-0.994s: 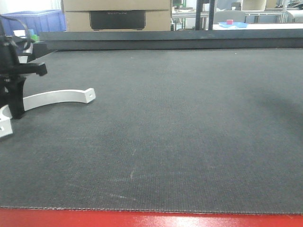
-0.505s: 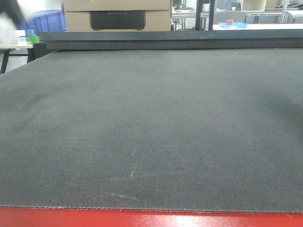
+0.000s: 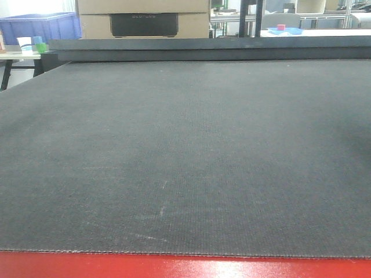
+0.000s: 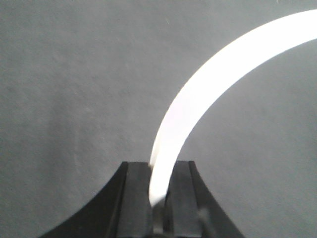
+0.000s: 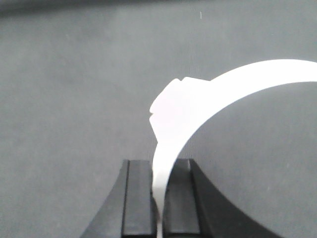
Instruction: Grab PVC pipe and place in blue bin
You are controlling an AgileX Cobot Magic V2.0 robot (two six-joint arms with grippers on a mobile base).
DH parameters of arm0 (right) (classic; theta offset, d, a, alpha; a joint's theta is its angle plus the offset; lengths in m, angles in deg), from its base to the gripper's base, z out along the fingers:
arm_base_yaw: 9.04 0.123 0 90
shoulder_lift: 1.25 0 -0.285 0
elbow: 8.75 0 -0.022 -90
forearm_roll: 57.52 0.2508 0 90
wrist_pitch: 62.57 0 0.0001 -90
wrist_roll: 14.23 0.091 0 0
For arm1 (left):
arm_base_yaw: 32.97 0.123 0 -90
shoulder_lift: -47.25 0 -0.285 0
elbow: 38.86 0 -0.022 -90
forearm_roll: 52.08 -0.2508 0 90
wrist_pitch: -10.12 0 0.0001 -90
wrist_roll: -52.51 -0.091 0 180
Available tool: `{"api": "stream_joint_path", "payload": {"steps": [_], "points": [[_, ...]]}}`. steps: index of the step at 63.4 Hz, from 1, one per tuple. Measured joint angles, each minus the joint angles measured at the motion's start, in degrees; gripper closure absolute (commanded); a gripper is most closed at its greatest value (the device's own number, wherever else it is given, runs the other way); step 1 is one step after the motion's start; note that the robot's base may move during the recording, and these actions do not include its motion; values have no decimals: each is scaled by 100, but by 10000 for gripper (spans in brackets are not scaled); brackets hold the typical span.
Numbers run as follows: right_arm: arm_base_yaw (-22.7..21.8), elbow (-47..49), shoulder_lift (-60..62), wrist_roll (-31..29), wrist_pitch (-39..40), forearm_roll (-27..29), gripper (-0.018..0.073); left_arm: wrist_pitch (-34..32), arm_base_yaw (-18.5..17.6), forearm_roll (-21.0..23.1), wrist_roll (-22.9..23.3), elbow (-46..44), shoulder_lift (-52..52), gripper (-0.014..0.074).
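In the left wrist view, my left gripper (image 4: 158,166) is shut on a white curved PVC pipe (image 4: 213,74). The strip rises from between the jaws and arcs to the upper right, above the dark mat. In the right wrist view, my right gripper (image 5: 159,163) is shut on a white curved PVC pipe (image 5: 198,104) with a flat tab at its bend, also arcing right. I cannot tell whether both hold the same piece. Neither gripper nor any pipe shows in the front view. A blue bin (image 3: 40,26) stands at the far left beyond the mat.
The dark grey mat (image 3: 185,156) covers the table, with a red edge (image 3: 185,266) at the front. A cardboard box (image 3: 144,17) stands at the back. Small cups (image 3: 32,44) sit on a side table at the left. A blue tray (image 3: 285,30) lies far back right.
In the front view, my left gripper and the white pipe were at the mat's left edge about two seconds ago. They rose to the top left corner, then left the view.
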Motion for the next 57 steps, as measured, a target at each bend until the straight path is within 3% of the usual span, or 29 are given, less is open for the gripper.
{"api": "stream_joint_path", "payload": {"steps": [12,24,41,57], "points": [[0,-902,752,-15,717,-476,727,-1744,0,-30,-416,1790,-950,708],[0,-1523,1272,-15,1022,-896,727,-2874,0,-255,-492,2992,-1829,708],[0,-1559,1706,-15,1278,-978,727,-3424,0,-369,-514,3189,-2936,708],[0,-1559,1844,-15,1326,-978,727,-3542,0,-481,-514,3189,-3635,708]]}}
